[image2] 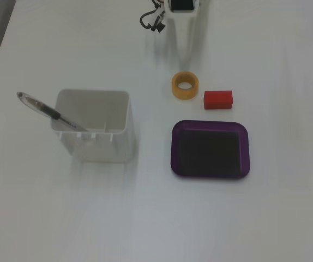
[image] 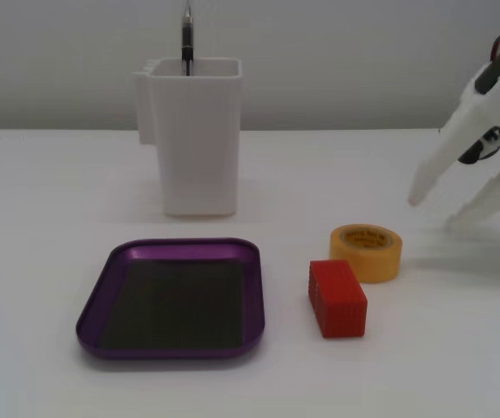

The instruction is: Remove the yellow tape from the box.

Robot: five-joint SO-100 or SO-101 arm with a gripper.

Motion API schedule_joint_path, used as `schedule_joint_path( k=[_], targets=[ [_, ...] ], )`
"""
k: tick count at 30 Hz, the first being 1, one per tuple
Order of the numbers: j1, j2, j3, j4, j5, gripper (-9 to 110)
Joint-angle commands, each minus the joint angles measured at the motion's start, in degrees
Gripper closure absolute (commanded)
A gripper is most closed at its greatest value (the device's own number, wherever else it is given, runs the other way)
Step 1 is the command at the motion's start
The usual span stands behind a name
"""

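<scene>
Yellow tape (image: 367, 252) sits on bench (image: 459, 366), outside box (image: 170, 298); job looks done; gripper (image: 446, 209) fingers apart, holding nothing, maybe backing off; nothing left to grab.

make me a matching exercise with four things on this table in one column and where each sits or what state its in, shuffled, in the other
Things:
1. yellow tape
2. purple tray
3. pen
4. gripper

Places or states:
A. standing in the white container
B. empty, nothing inside
C. open, above the table, holding nothing
D. flat on the table, next to the red block

Pairs: 1-D, 2-B, 3-A, 4-C
</scene>
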Motion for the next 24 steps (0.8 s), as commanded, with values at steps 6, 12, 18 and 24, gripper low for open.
schedule_joint_path(
  k=[6,12,18,24],
  targets=[
    [-0.44,4.31,1.23,-0.35,0.18,93],
    [-0.44,4.31,7.21,-0.53,-0.09,93],
    [-0.35,4.31,7.82,-0.35,0.00,102],
    [-0.18,4.31,7.82,-0.88,0.18,102]
  ],
)
